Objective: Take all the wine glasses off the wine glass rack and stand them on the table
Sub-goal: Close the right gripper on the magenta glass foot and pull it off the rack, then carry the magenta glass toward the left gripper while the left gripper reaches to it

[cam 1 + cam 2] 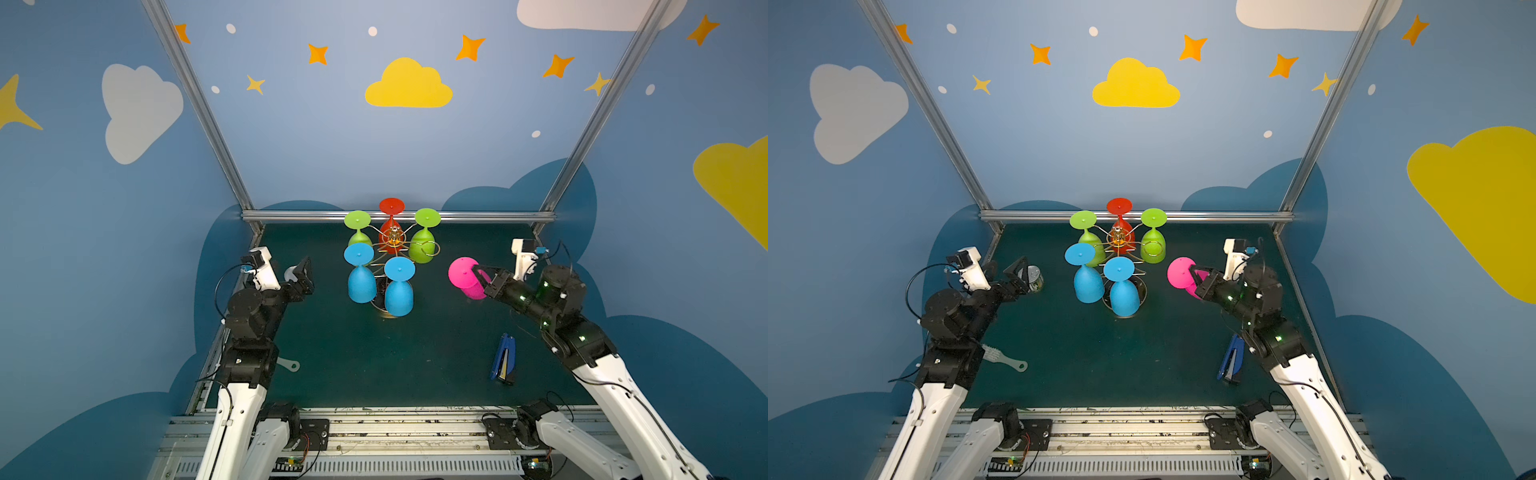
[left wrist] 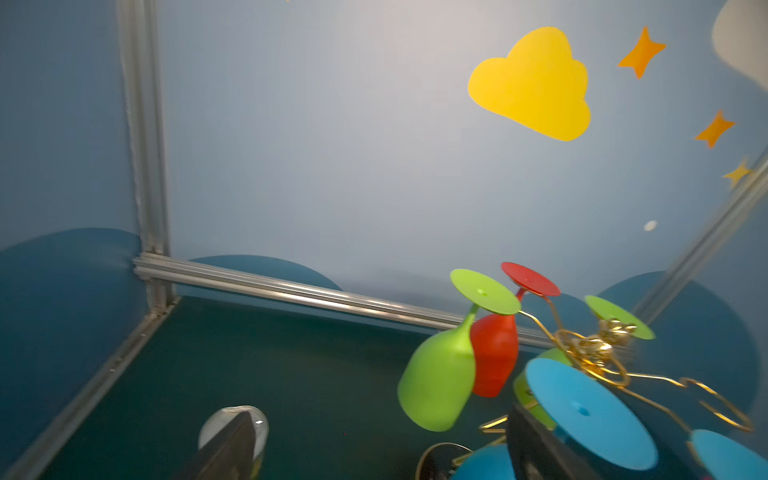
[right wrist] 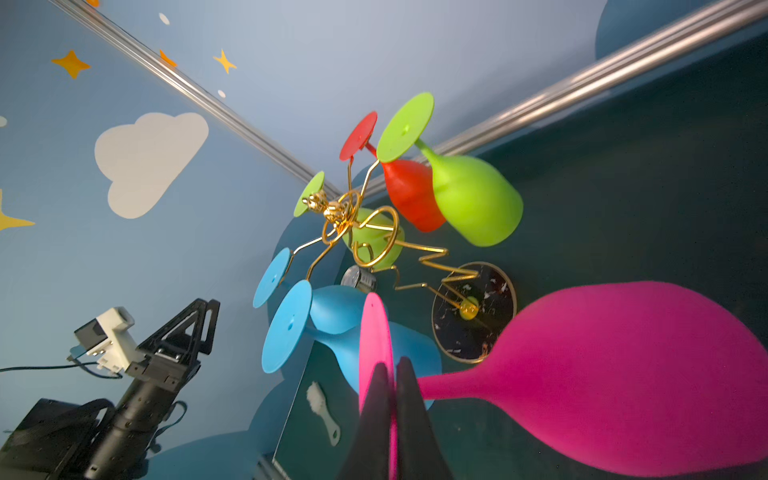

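Right fingers [image 3: 409,399] are pinched on just the thin foot of the pink wine glass [image 3: 623,374], which hangs beside the wine glass rack [image 1: 392,237]. That heavy bowl could twist it loose. Left fingers [image 1: 305,270] are wide apart and empty.

- A blue stapler [image 1: 503,359] is lying flat on the green table [image 1: 374,365], near the front on the right side in both top views.
- A white brush [image 1: 1004,358] is lying on the table on the left side, with its bristles pointing to the left edge and its handle pointing to the middle.
- A small round shiny thing [image 1: 1032,277] is sitting farther back on the left, well apart from the brush.
- A yellow cloud [image 1: 408,85] is showing on the blue back wall [image 1: 332,145], with orange stars [image 1: 318,54] near it.
- A silver bar [image 1: 311,216] is running along the back edge of the table.
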`<state>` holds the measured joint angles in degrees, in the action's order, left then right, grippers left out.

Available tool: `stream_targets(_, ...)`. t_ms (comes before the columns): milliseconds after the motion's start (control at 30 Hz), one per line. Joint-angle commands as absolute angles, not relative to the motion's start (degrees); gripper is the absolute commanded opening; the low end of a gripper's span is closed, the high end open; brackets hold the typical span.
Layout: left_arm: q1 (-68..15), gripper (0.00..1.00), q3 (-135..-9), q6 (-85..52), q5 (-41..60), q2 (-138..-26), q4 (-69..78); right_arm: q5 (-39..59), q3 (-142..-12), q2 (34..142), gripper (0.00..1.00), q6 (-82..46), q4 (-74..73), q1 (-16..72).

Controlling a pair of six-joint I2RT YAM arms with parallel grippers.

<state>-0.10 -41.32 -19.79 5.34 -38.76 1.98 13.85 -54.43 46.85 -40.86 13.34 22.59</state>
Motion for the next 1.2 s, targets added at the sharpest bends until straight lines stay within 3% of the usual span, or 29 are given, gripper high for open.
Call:
stream_targets(0, 0.05, 0.9, -45.81, -25.85, 18.26, -38.15, 1.04, 10.91, -56.81, 44.16, 0.0, -34.79, 15.01, 22.14)
stream_targets(200, 0.0, 0.85, -55.96, -31.57, 41.03, -44.35, 1.15, 14.1, -62.03, 44.77, 0.0, -28.81, 15.32, 22.12)
stream_targets(367, -1.76, 0.8, -59.13, -41.71, 54.14, -50.96, 12.57, 21.12, -66.88, 47.2, 0.0, -26.41, 12.74, 22.37)
stream_targets(733, -17.02, 0.68, -69.18, -35.92, 58.0, -62.68, 11.33, 32.3, -74.14, 52.66, 0.0, -26.24, 7.97, 26.36)
stream_targets(1167, -25.91, 0.68, -74.51, -35.33, 57.3, -71.11, 14.17, 33.24, -74.46, 57.53, 0.0, -27.79, 1.94, 34.02)
